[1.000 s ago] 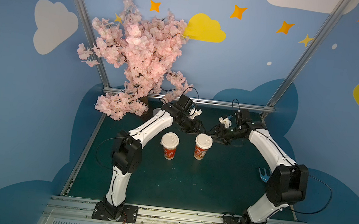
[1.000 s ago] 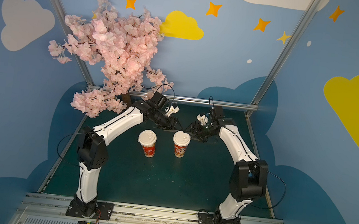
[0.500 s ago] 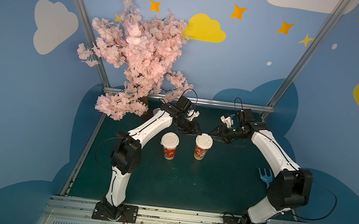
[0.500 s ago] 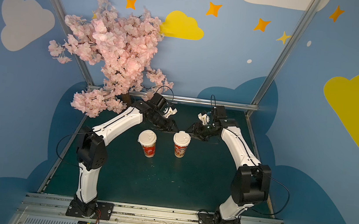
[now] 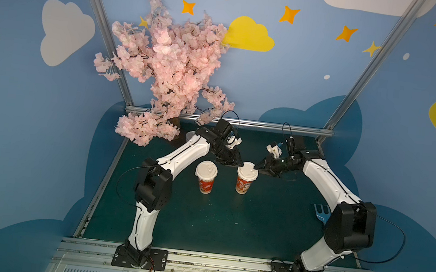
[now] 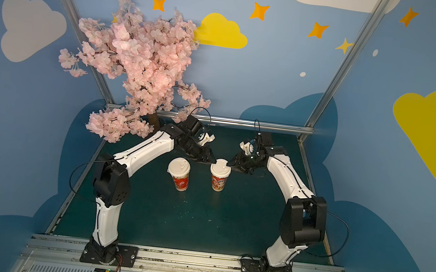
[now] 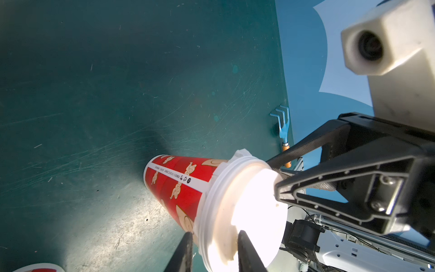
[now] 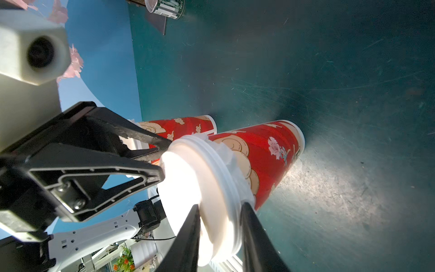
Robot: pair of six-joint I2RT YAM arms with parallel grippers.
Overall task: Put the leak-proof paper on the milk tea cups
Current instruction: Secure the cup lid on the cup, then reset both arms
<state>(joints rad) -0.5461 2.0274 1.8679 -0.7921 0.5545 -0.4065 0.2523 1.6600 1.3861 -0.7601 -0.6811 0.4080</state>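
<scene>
Two milk tea cups are parked upright just below the middle of the frame in both top views, on the dark green table (image 5: pixel 228 227). The left-side cup (image 5: pixel 205 184) and the right-side cup (image 5: pixel 244 185) are set near each other but apart. Each is capped with a white lid, and all the attention is on the right-side cup's lid (image 5: pixel 248 170).

The left gripper (image 5: pixel 239 163) is positioned at the upper-left edge of that lid, and the right gripper (image 5: pixel 258 167) at its right edge. In the wrist views each gripper's fingers (image 7: pixel 186 249) are seen straddling the lid's rim, one down the cup's side and one over the lid's top. Both sets of jaws are narrowed to about the rim's thickness. Whether the rim is actually pinched can't be told for either one.

The leak-proof paper (image 7: pixel 241 153) is spotted as a crinkled white fringe poking out from under that lid, against the red cup wall. Whether there's paper under the left-side cup's lid can't be told.

A small blue rake (image 5: pixel 320 211) is left lying at the table's right edge, partly hidden by the right arm.
</scene>
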